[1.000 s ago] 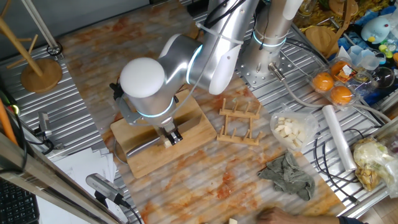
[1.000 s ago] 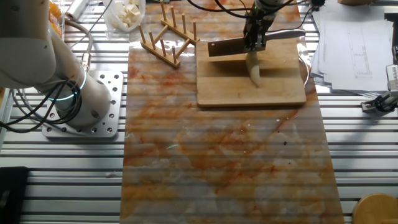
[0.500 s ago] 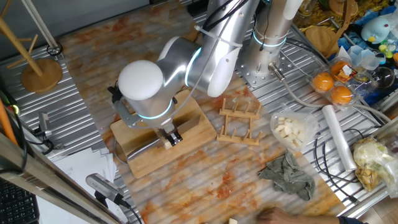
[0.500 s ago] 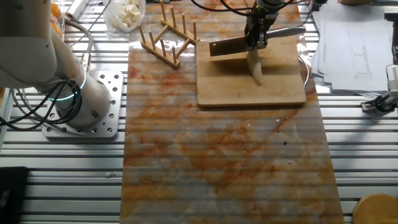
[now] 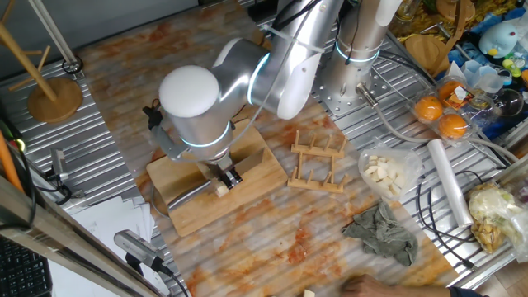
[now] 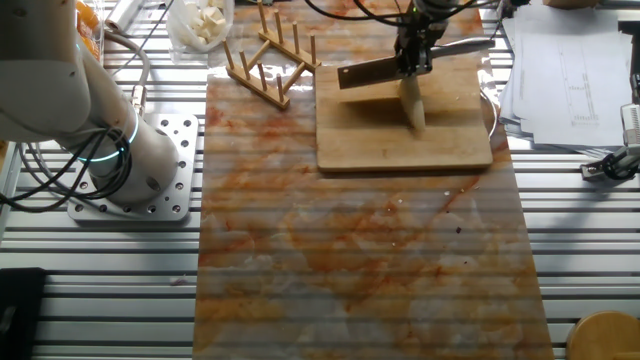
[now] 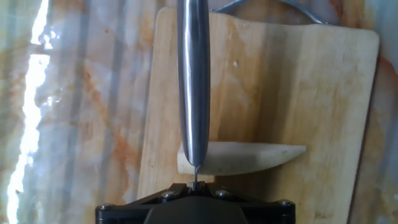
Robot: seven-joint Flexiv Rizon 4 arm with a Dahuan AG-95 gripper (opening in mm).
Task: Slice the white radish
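The white radish, a pale cream tapered strip, lies whole on the wooden cutting board. My gripper is shut on the blade of a steel knife, just by the handle. The blade stands edge-down across the radish's thick end. In the other fixed view the knife hangs from the gripper just over the radish on the board. In one fixed view the arm hides part of the board. The gripper, the radish's thick end and the blade show.
A wooden rack stands beside the board, also in the other fixed view. A plastic-wrapped heap of pale cubes, a grey cloth, oranges and papers lie around. The arm's base stands at the left.
The arm has shifted a little and the knife has edged slightly sideways over the radish. The radish has shifted slightly and is uncut.
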